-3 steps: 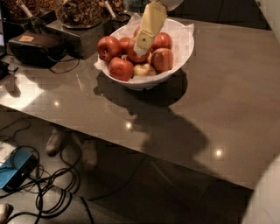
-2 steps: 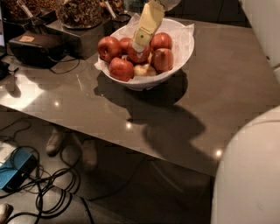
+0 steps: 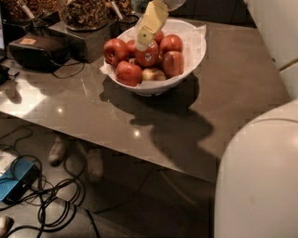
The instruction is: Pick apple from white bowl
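my gripper (image 3: pixel 143 42) hangs over the white bowl (image 3: pixel 198 46) on a grey table (image 3: pixel 233 93), tip right by the stickered red apple (image 3: pixel 148 56); can't tell if it's wide or narrow.

The gripper (image 3: pixel 143 41) hovers over the apple (image 3: pixel 148 56) in the white bowl (image 3: pixel 163 85).

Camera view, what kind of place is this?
Likely an office snack area: a white bowl of apples on a grey table, containers of dried snacks behind, cables on the floor. The end effector is just above the stickered apple.
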Robot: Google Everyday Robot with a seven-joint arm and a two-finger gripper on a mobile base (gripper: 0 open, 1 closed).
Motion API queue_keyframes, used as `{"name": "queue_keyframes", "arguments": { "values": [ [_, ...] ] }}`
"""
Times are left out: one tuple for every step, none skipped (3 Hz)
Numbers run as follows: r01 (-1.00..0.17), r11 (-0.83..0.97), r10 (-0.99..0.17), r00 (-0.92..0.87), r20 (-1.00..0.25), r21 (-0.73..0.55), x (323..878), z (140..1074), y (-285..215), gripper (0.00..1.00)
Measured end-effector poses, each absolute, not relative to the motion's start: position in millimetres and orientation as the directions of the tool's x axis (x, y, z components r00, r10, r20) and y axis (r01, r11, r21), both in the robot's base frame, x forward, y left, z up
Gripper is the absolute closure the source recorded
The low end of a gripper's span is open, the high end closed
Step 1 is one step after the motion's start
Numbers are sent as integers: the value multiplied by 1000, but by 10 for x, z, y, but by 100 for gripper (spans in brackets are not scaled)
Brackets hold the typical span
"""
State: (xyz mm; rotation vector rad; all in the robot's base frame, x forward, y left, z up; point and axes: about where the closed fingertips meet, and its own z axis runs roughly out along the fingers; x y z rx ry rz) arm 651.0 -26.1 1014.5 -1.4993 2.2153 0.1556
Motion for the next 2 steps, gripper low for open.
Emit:
{"name": "queue_keyframes", "arguments": {
  "values": [
    [-906,405,-840,-317,-441,-121,6589,10074,-206,0],
    [-909,407,-834,-329,-443,-90,6614,10005,-185,12]
  ]
}}
